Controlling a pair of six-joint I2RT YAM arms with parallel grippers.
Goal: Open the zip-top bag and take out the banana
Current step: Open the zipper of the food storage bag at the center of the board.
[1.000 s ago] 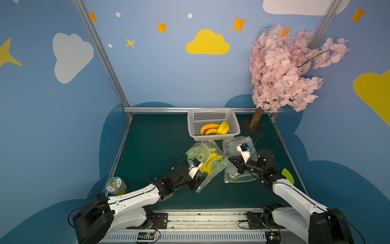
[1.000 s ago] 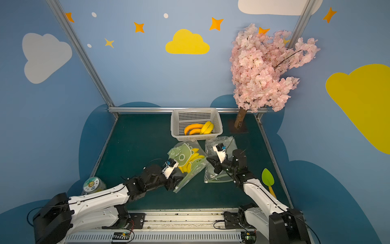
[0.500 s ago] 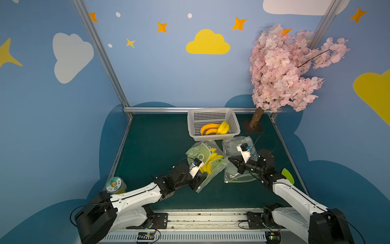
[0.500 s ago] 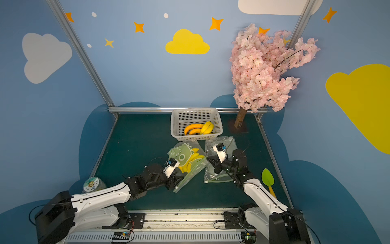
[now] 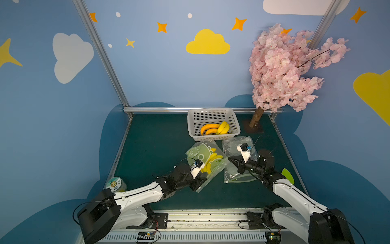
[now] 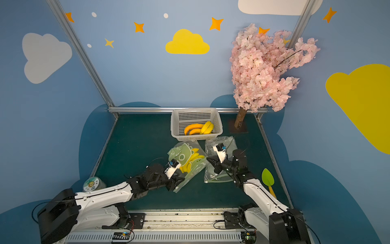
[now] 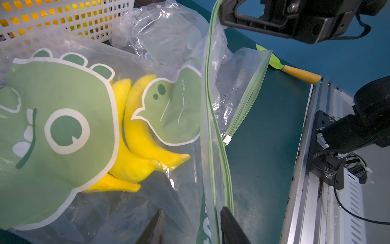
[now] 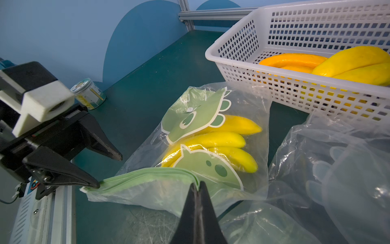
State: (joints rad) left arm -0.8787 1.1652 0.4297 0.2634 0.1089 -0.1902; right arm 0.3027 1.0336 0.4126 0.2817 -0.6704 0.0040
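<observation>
The zip-top bag (image 5: pixel 200 153) (image 6: pixel 182 155), clear with green dinosaur prints, lies mid-table. It holds a bunch of yellow bananas (image 5: pixel 211 164) (image 7: pixel 137 135) (image 8: pixel 221 139). My right gripper (image 5: pixel 229 158) (image 8: pixel 198 184) is shut on the far end of the bag's green zip strip (image 8: pixel 147 173) (image 7: pixel 209 105) and holds it a little off the table. My left gripper (image 5: pixel 199 184) (image 7: pixel 192 211) (image 8: pixel 108 171) is open at the strip's other end. The bag's edge lies between its jaws, and one fingertip (image 8: pixel 96 185) touches the strip beside the white slider.
A white basket (image 5: pixel 211 110) with more bananas stands behind the bag. An empty clear bag (image 5: pixel 238 145) lies under my right gripper. A pink blossom tree (image 5: pixel 285 69) is at the back right, a green spatula (image 6: pixel 268 176) at the right edge, and a jar (image 5: pixel 115 183) at the front left.
My left gripper's jaws have drawn closer together around the near end of the bag. The right arm and the bag have stayed put.
</observation>
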